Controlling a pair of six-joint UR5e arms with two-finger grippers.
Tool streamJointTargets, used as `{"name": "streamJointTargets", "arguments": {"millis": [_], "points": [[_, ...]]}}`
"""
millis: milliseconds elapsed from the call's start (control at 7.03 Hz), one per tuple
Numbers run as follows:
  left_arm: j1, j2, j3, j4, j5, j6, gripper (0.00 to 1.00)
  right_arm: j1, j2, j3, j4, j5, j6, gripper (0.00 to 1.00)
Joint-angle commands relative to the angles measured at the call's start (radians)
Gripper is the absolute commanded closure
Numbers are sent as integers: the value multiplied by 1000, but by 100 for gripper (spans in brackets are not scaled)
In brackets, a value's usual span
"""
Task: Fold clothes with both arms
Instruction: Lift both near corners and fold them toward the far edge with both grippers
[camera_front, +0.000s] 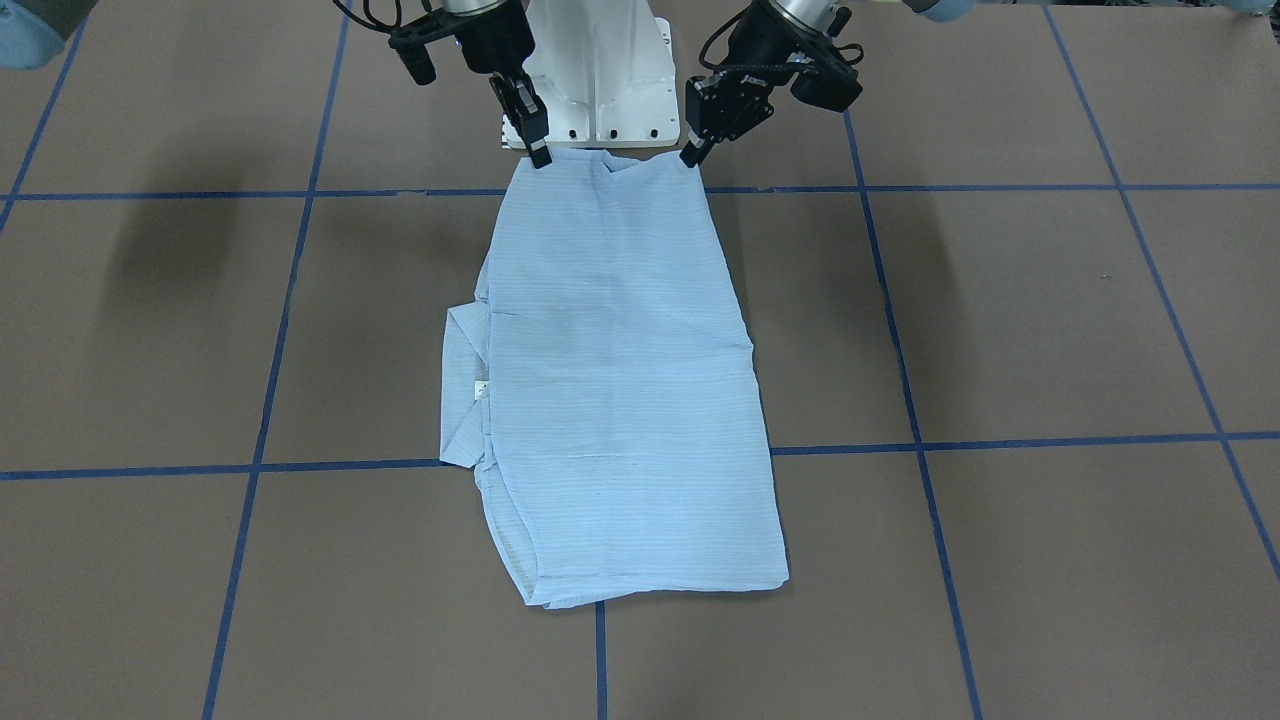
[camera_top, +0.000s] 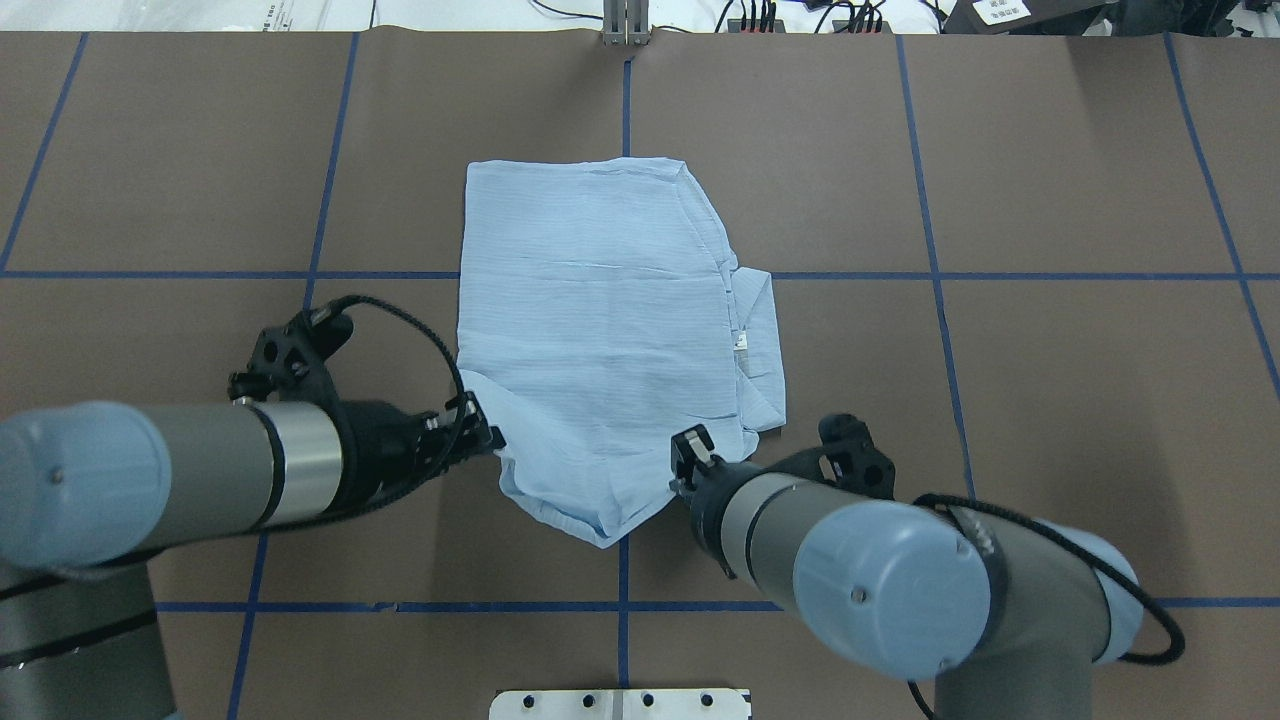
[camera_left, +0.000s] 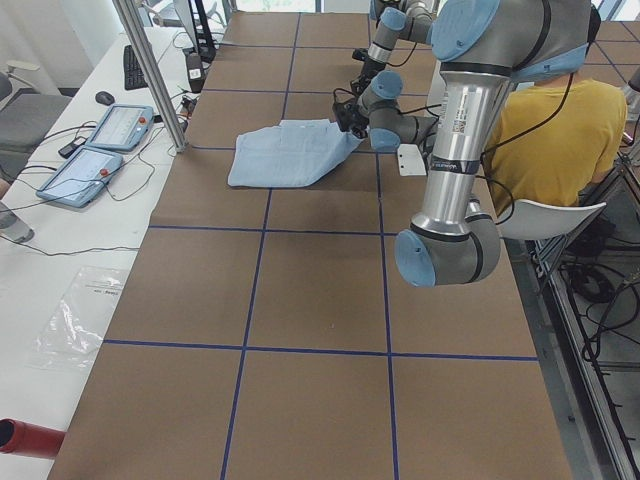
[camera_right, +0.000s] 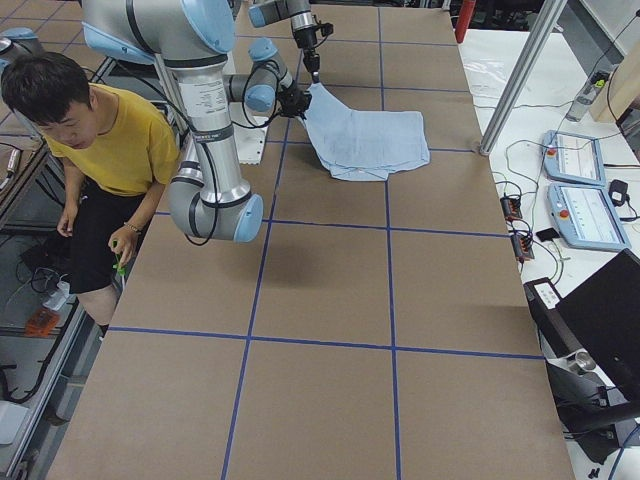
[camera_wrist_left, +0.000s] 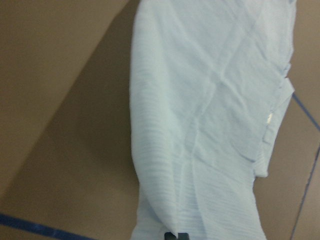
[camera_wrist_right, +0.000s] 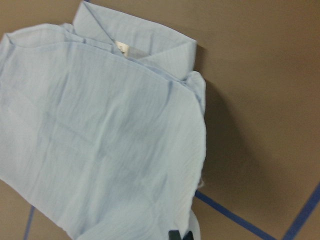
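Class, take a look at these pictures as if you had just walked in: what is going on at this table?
Two robot arms are folding a light-blue shirt on a brown table. The shirt is already partly folded into a long rectangle, with its collar sticking out at one side. The left gripper and the right gripper each pinch a corner of the edge nearest the robot. That edge is raised off the table and sags a little between them, while the rest lies flat.
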Motion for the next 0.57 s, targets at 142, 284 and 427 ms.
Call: {"name": "streamJointTargets", "arguments": {"millis": [142,284,427], "points": [[-225,-205,290,22,-73,179,100,265,189,-272,11,205,-168,100],[-253,-247,401,-14,-71,210,100,310,245,-388,55,249,-209,100],[-281,-269,490,-92,-73,214,100,343,288,-543,177,265,-225,100]]}}
